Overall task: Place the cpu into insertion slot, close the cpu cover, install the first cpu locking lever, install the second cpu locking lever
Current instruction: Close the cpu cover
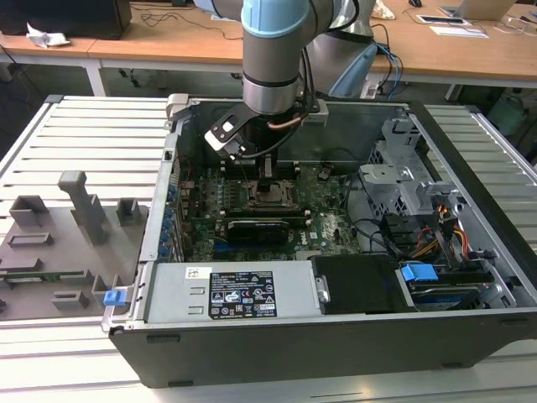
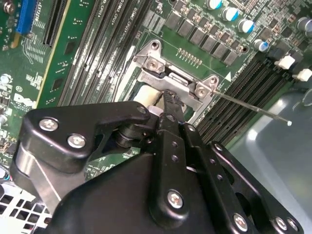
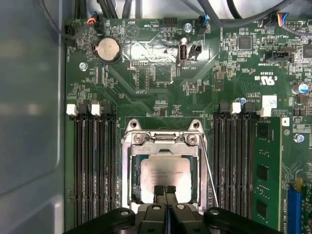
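Inside the open computer case (image 1: 252, 336), I have the tool (image 3: 165, 189) low over the insertion slot (image 1: 270, 197) on the motherboard (image 3: 161, 73).

Findings:
- The cpu (image 3: 165, 169) lies in the slot, pale metal top up and square to the rim, between the banks of memory slots (image 3: 92, 165).
- The cpu cover (image 3: 165, 138) appears to be lying down around the chip, which shows through its cut-out.
- The tool's fingers are together and grip nothing. Their tips sit at the edge of the chip opposite the cover's hinge. I judge they are closed into one narrow point to bear on that edge, but I cannot confirm contact.
- One locking lever (image 3: 209, 175) runs as a thin wire just beside the cover. In the second wrist view it stands clear of the board and looks unlatched.
- I cannot make out the other lever.
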You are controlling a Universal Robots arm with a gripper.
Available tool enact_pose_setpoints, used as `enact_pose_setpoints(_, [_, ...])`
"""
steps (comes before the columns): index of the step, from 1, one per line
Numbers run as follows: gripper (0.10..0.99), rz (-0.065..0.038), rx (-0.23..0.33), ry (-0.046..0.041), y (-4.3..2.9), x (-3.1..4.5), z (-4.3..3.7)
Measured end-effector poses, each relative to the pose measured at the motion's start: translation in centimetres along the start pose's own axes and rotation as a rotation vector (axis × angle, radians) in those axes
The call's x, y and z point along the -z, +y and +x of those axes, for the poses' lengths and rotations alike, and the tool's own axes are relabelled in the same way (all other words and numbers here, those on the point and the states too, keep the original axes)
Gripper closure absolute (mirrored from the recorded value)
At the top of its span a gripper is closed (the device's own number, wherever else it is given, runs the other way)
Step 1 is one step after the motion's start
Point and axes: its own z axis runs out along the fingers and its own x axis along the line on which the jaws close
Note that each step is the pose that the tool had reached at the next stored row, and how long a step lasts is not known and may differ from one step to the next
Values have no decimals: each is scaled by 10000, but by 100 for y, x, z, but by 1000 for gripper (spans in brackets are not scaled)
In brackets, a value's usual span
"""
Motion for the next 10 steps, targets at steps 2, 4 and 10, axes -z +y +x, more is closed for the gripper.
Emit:
enact_pose_setpoints(2, [980, -4, 77, 0, -3, -9, -1])
enact_pose_setpoints(4, [980, -11, 100, 3, -5, -17, 0])
enact_pose_setpoints(10, [980, -58, 126, 0, -18, -63, -1])
